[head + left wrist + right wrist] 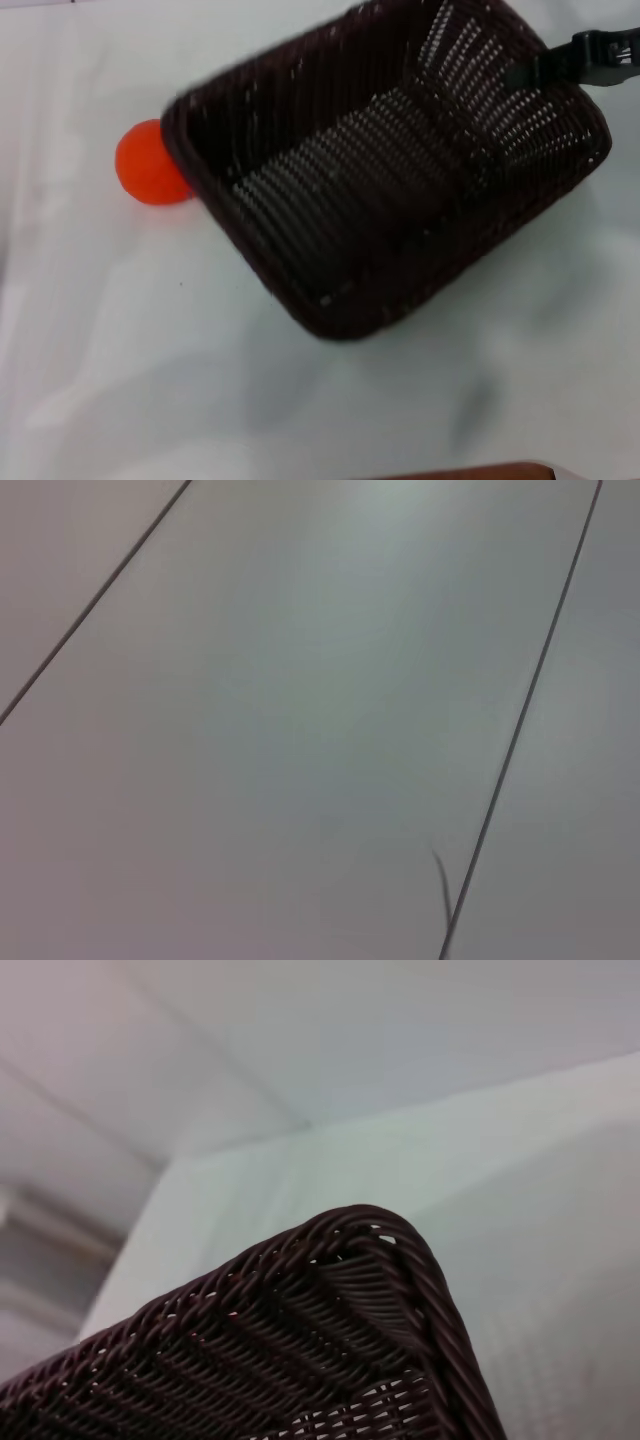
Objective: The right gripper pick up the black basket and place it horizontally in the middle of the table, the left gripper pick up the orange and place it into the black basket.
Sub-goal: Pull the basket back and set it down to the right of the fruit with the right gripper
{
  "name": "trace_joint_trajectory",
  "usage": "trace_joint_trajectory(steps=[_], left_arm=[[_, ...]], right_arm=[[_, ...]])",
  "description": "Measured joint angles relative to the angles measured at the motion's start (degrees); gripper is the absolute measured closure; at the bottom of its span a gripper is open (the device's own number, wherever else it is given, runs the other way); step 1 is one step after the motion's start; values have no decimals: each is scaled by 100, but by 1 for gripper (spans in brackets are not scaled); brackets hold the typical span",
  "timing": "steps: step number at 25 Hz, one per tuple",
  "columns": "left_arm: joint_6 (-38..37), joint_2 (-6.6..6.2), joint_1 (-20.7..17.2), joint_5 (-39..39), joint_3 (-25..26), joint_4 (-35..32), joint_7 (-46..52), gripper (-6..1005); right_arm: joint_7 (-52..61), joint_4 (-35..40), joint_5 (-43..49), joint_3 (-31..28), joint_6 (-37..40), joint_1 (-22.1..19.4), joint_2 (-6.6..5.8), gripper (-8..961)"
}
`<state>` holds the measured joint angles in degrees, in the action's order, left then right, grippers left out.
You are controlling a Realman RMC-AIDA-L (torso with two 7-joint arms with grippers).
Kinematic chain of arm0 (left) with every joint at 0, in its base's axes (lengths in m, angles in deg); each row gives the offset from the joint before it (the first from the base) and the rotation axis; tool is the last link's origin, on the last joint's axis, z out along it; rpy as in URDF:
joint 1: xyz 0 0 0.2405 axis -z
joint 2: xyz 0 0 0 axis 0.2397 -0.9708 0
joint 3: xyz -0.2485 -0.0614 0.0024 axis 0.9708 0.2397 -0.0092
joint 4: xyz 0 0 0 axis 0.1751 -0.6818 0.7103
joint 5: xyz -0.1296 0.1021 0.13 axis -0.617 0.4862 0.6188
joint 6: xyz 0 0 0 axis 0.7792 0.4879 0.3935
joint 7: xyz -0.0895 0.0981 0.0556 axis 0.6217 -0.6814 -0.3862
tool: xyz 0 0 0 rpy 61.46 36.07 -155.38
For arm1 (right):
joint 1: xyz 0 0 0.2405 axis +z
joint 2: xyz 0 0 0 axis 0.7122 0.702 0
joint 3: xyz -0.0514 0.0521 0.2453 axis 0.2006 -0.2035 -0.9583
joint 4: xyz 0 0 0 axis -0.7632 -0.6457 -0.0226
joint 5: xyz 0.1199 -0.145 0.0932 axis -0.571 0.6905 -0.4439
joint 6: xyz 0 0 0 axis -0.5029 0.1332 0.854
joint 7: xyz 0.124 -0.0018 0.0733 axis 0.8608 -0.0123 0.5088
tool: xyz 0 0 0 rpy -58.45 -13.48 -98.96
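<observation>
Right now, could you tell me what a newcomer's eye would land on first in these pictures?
The big dark basket fills the middle and right of the head view, skewed and seemingly tipped, with nothing in it. The right gripper reaches in from the right edge to its right rim. Next comes the bright orange, on the white table just off the basket's left corner, partly hidden behind it.

basket: black basket [385,170] sits skewed across the middle of the table [150,380]; biggest obstacle
basket left corner: orange [148,163] touching or just behind it, no gap on that side
orange left side: open table
basket near side: open table
basket right rim: right gripper [585,55] on it, blocks that side
basket interior: open from above
</observation>
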<state>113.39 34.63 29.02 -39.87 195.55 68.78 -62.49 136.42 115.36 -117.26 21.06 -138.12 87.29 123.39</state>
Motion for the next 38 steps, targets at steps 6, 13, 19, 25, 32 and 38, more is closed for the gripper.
trace_joint_trajectory(steps=[6,13,19,25,32,38], left_arm=[[-40,-7,86,0,-8,17,0,202],[-81,-15,149,0,0,31,0,203],[-116,-17,160,0,0,36,0,204],[-169,-17,166,0,0,35,0,204],[-192,-17,164,0,0,35,0,203],[-238,-18,170,0,0,76,0,203]], right_arm=[[396,-45,-85,-221,390,-226,175,778],[649,-100,-105,-535,916,-456,438,778],[678,-329,-293,-709,1167,-595,578,777],[692,-349,-285,-677,1297,-635,700,748],[717,-419,-309,-721,1333,-658,751,679],[724,-516,-315,-714,1309,-667,763,621]])
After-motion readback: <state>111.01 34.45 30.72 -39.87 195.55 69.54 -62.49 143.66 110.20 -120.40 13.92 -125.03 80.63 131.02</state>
